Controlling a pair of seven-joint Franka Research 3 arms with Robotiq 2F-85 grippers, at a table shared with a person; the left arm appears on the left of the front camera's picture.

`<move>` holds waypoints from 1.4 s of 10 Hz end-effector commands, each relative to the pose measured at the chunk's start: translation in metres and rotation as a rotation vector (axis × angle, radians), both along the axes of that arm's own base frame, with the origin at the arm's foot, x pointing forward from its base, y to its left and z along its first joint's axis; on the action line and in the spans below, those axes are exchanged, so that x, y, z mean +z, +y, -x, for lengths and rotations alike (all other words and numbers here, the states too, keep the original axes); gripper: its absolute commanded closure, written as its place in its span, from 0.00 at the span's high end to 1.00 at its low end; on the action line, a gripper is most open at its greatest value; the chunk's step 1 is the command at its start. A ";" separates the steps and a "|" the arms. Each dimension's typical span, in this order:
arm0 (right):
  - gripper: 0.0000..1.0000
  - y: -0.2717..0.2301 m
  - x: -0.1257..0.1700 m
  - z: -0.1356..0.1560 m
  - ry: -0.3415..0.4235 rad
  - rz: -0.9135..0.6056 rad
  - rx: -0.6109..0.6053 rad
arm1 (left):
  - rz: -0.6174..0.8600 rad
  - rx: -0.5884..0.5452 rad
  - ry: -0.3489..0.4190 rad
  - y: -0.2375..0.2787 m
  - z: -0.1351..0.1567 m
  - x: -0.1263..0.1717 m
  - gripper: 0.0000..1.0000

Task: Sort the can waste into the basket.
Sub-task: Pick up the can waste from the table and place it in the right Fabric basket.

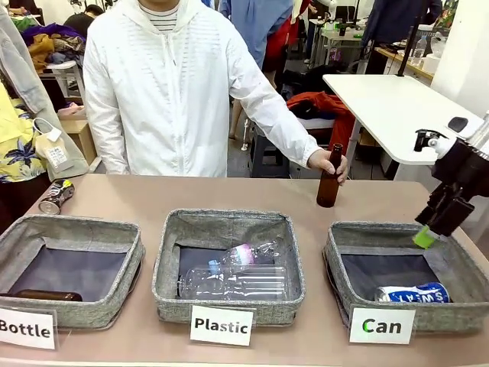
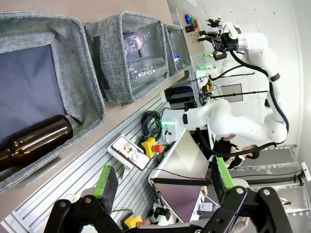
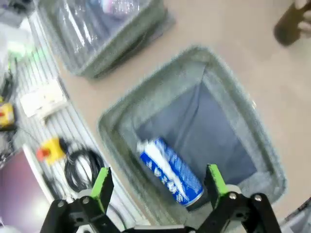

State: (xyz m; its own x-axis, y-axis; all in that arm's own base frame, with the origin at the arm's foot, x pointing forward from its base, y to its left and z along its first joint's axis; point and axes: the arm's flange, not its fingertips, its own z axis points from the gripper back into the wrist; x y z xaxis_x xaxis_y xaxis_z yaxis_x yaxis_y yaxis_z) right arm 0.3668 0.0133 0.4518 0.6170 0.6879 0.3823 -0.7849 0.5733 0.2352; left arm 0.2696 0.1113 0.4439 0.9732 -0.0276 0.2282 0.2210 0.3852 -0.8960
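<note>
While the R gripper [image 1: 426,235] hangs over the right rim of the Can basket [image 1: 336,252] in the front view, its green pads point down w/ nothing between them. The blue can [image 1: 412,293] lies on its side inside that basket, at the near wall. The crushed can [image 1: 56,196] sits on the table at far left, behind the Bottle basket [image 1: 130,260] and well apart from the Can basket. A person's hand [image 1: 325,160] grips a brown bottle [image 1: 330,177] upright on the table behind the Can basket; clear plastic bottles [image 1: 237,275] fill the Plastic basket [image 1: 164,267] in the middle. Left wrist view: the L gripper [image 2: 163,174] has its fingers spread wide, empty, off the table edge beside the Bottle basket [image 2: 90,82], where another brown bottle [image 2: 34,141] lies flat. Right wrist view, blurry: the R gripper [image 3: 158,183] is spread wide, holding nothing, directly above the Can basket [image 3: 141,97]; the blue can [image 3: 170,170] rests on the dark lining below, apart from both pads.
</note>
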 end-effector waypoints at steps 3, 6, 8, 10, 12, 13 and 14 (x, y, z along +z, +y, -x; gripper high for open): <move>1.00 -0.073 -0.047 0.043 -0.355 -0.707 -0.017 | 0.003 -0.007 0.005 0.002 0.003 0.000 1.00; 1.00 -0.131 -0.090 0.048 -0.239 -0.985 -0.174 | 0.003 -0.007 0.005 0.002 0.003 0.000 1.00; 1.00 -0.146 -0.110 0.029 -0.122 -1.072 -0.210 | 0.003 -0.007 0.005 0.002 0.003 0.000 1.00; 1.00 -0.153 -0.066 0.039 -0.282 -0.995 -0.226 | 0.003 -0.007 0.005 0.002 0.003 0.000 1.00; 1.00 -0.153 -0.066 0.039 -0.282 -0.995 -0.226 | 0.003 -0.007 0.005 0.002 0.003 0.000 1.00; 1.00 -0.153 -0.066 0.039 -0.282 -0.995 -0.226 | 0.003 -0.007 0.005 0.002 0.003 0.000 1.00; 1.00 -0.153 -0.066 0.039 -0.282 -0.995 -0.226 | 0.003 -0.007 0.005 0.002 0.003 0.000 1.00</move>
